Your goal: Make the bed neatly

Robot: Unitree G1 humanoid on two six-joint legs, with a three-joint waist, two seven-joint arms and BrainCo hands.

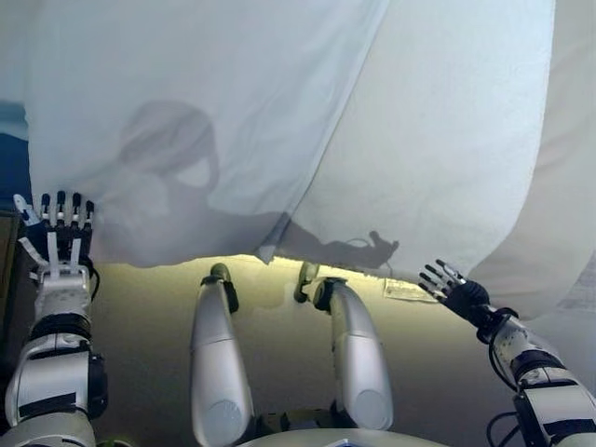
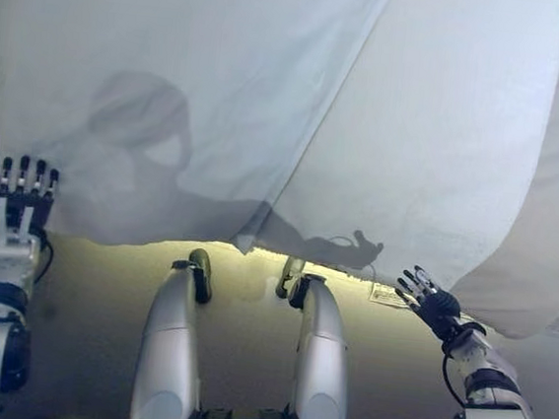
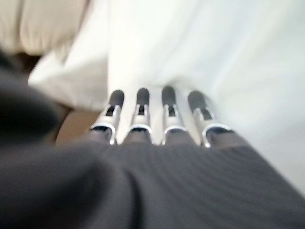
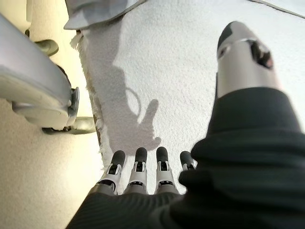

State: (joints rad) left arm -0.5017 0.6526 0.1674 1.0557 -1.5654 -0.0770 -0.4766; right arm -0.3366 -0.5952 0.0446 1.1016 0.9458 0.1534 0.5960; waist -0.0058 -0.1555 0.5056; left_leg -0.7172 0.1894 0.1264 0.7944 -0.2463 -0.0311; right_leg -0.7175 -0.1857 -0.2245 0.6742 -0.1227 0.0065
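Note:
A smooth white sheet (image 1: 205, 112) hangs over the bed's near edge on the left and overlaps a textured white blanket (image 1: 438, 140) on the right. The blanket's frayed hem (image 4: 95, 124) ends just above the floor. My left hand (image 1: 58, 244) is at the sheet's lower left corner, open, with its straight fingers (image 3: 162, 109) pointing at the cloth (image 3: 214, 57) and holding nothing. My right hand (image 1: 461, 293) is at the blanket's lower right part, open and spread, with its fingers (image 4: 138, 171) above the blanket's edge.
More white bedding (image 1: 568, 186) drapes at the far right. The beige floor (image 1: 149, 335) runs below the hanging edge, with a small white label (image 1: 408, 290) lying by the hem. Something blue (image 1: 11, 158) and a dark edge (image 1: 7, 279) stand at the far left.

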